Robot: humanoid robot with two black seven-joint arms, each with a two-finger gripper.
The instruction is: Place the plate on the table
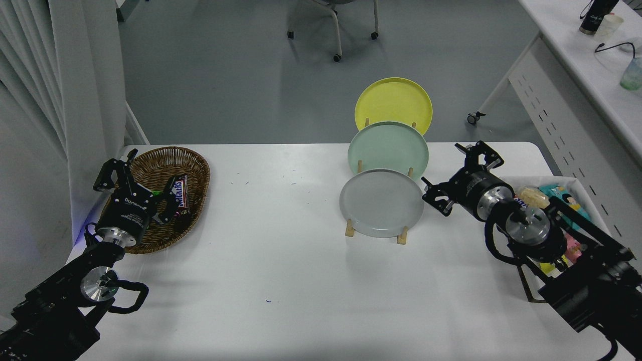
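Grey plate [381, 203] standing tilted in a wooden rack [402, 235] on the white table [281, 260], frontmost of three, ahead of a mint green plate [388, 148] and a yellow plate [393, 104]. Right tool [459, 178] spread wide, empty, just beside the grey plate's right rim. Left tool [133, 185] parked, splayed, over a wicker basket [190, 160].
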